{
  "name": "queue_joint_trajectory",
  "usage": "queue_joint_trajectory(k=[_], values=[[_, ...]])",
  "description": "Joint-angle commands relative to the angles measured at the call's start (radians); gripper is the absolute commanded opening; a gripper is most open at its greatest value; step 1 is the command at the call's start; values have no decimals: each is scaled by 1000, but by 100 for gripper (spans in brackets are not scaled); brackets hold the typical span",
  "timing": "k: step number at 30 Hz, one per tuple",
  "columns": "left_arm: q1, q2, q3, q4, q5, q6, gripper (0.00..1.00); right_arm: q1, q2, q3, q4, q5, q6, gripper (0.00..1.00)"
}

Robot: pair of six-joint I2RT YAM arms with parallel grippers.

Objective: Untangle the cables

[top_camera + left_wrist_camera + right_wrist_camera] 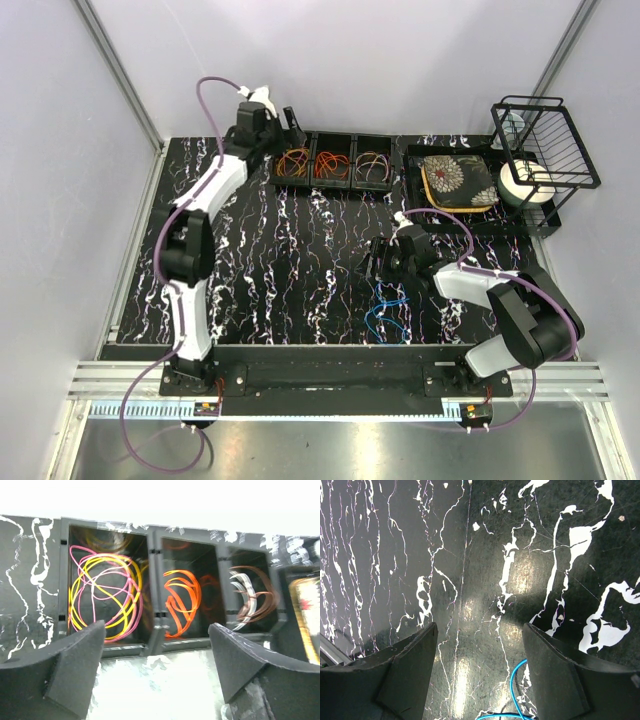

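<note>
Premises: a robotics laboratory test cell. Plain pale panels [350,60] on aluminium profile posts [120,75] enclose a black marbled tabletop [300,260]. A left arm [195,250] and a right arm [510,310] are bolted to a base plate [330,375] at the near edge. A three-compartment bin [312,160] of cables [331,165] and a wire rack [545,140] serve as staged props.

Black three-compartment tray [312,158] holding orange and red wire loops [331,165]; blue wire loops [385,318] lying on black white-veined tabletop [290,270].
</note>
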Motion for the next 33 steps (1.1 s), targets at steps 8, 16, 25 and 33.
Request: queue_joint_trajectory(k=[8,16,25,33], values=[[-81,-356,-367,-56,-62,-59,86,6,2,22,19,4,-17,75],[-231,-526,-495,-172,-121,10,84,6,-9,16,18,12,-13,74],[-441,-725,-712,-215,-174,11,78,6,-14,14,12,20,-11,75],[-645,-801,-886,-136,-148,31,77,6,-25,8,10,41,-4,78]])
